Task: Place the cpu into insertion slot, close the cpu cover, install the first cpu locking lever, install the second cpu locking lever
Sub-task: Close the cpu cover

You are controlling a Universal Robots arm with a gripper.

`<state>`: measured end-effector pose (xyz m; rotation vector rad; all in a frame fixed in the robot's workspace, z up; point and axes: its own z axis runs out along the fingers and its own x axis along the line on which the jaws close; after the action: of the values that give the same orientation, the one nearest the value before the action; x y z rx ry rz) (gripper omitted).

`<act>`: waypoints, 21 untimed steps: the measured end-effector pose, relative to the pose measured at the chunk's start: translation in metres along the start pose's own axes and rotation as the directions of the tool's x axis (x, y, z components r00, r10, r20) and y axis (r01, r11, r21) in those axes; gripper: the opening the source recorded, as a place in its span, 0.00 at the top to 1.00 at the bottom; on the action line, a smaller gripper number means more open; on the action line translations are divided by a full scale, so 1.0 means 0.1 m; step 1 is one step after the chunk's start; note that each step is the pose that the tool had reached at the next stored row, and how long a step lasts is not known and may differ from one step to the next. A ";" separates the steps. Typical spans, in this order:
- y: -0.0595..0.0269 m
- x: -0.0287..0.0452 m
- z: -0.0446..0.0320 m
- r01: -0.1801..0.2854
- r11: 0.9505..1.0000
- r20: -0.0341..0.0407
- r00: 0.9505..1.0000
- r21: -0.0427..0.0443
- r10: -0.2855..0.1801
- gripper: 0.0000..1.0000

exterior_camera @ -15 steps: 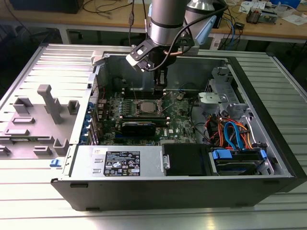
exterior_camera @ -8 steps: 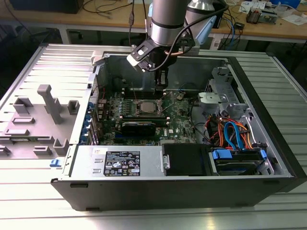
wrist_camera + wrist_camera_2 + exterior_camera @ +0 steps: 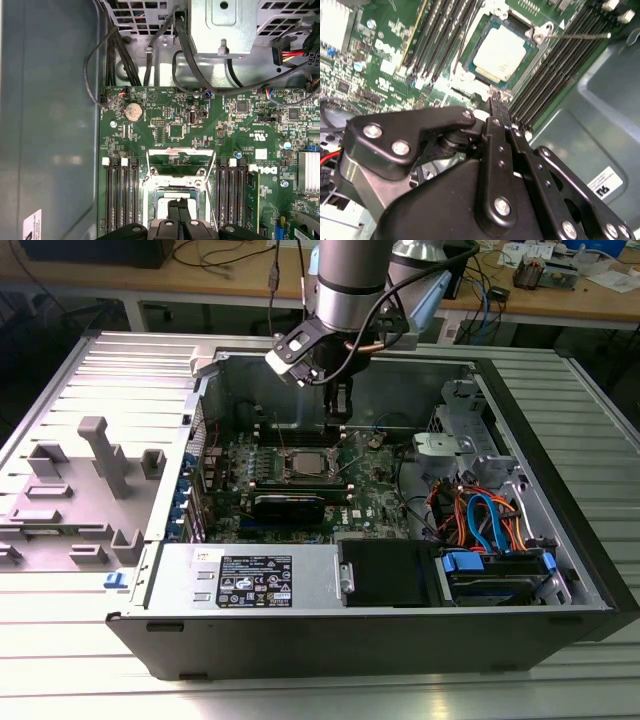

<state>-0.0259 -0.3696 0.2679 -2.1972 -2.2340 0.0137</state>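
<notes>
The cpu [image 3: 500, 52], dull silver on top, lies flat in the insertion slot [image 3: 517, 22] on the green motherboard [image 3: 170, 112]. In the exterior view it shows at the board's middle, cpu [image 3: 303, 464]. The cpu cover [image 3: 181, 151] stands raised off the slot, a thin silvery frame at the slot's edge, cover [image 3: 501, 94]. My gripper [image 3: 497, 104] is shut, its narrow black fingers [image 3: 175, 212] together, tips in the air well above the board. It hangs from the arm over the slot, gripper [image 3: 337, 418]. A thin locking lever [image 3: 580, 35] sticks out unlatched beside the slot.
Black memory slots [image 3: 120, 195] flank the socket on both sides. A finned heatsink [image 3: 308, 172] sits nearby. A metal drive cage [image 3: 455, 445], bundled cables [image 3: 480, 515] and the case walls [image 3: 230, 380] hem in the board. Grey fixtures [image 3: 95, 455] stand on the exterior view's left.
</notes>
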 end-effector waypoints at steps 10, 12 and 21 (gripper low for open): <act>0.247 -0.004 -0.004 0.000 1.000 0.001 1.000 -0.021 0.000 0.89; 0.312 -0.005 -0.005 -0.001 1.000 0.001 1.000 -0.023 0.001 0.89; 0.490 -0.004 -0.007 -0.005 1.000 0.001 1.000 -0.026 0.005 0.89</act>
<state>0.0231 -0.3692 0.2680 -2.2162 -2.2422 -0.0137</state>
